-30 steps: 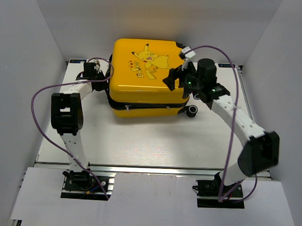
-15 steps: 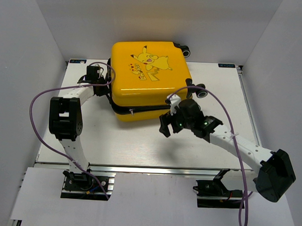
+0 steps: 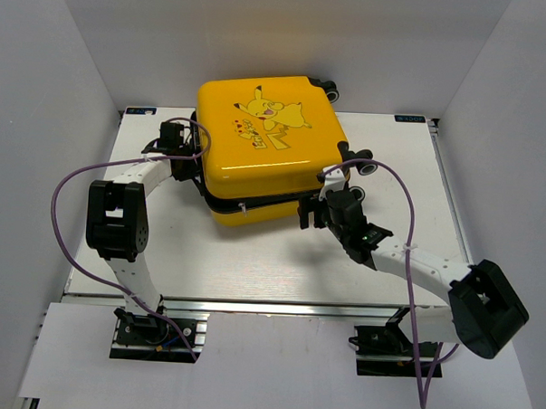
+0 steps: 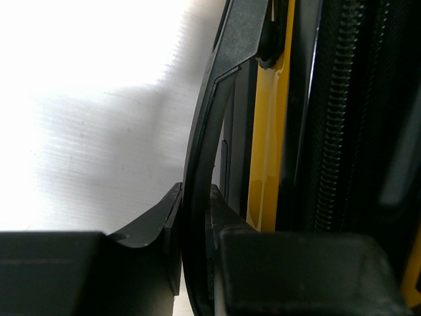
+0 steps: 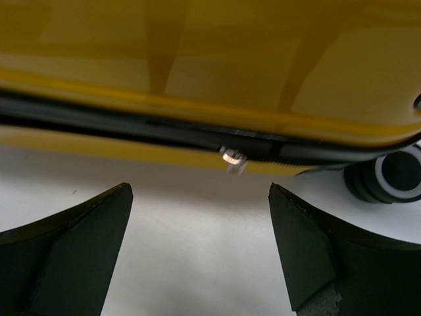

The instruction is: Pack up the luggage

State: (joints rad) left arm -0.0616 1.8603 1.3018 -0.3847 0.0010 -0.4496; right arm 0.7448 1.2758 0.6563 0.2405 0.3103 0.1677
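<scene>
One closed suitcase (image 3: 266, 150) lies by the tabletop's (image 3: 252, 262) far edge; our right gripper (image 3: 310, 212) gapes empty before its zipper tab (image 5: 231, 158), likely to grab it, while our left gripper (image 3: 186, 155) braces its side, grip unclear

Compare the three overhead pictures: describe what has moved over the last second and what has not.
The right gripper swung off the luggage's lid down to its near zipper edge, jaws open. The luggage turned slightly counterclockwise. The left gripper stayed gripping its left side.
</scene>
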